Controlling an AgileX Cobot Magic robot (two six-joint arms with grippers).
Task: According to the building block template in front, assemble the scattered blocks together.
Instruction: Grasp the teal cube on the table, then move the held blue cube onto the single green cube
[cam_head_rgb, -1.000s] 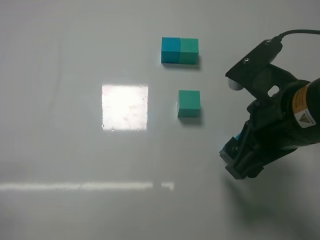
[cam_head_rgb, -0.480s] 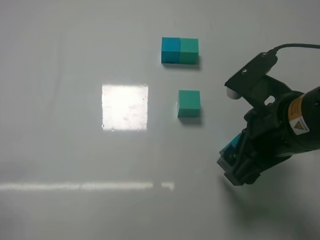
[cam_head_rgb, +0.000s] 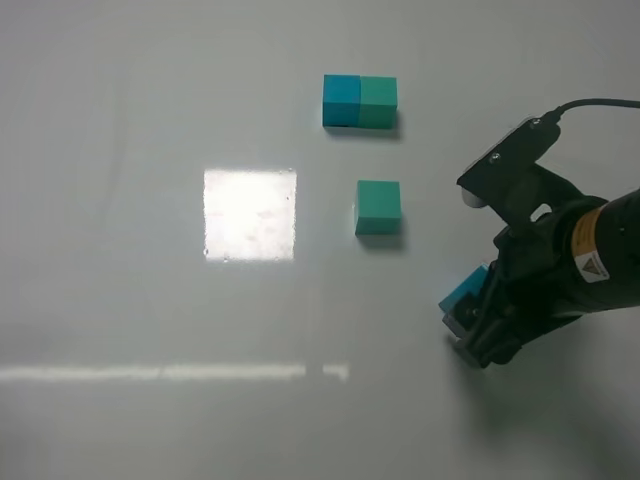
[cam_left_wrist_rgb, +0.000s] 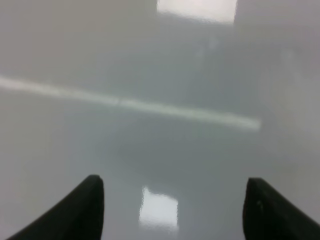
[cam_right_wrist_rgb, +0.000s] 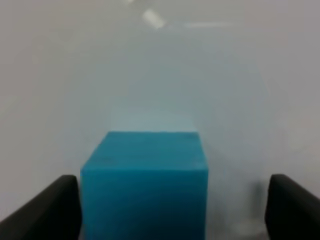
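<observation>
The building block template, blue half left and green half right, lies at the back of the table. The loose teal-green cube sits just in front of it. The loose blue cube lies to the right and nearer, partly hidden by my right arm. My right gripper is low over it and open. In the right wrist view the blue cube stands between the fingers of my right gripper, close to one and apart from the other. My left gripper is open and empty over bare table, out of the exterior high view.
A bright square glare patch and a light streak lie on the glossy white table. The right arm's cable runs off the right edge.
My right arm has shifted slightly right and down, and more of the blue cube shows at its fingers. The template and green cube have not moved.
</observation>
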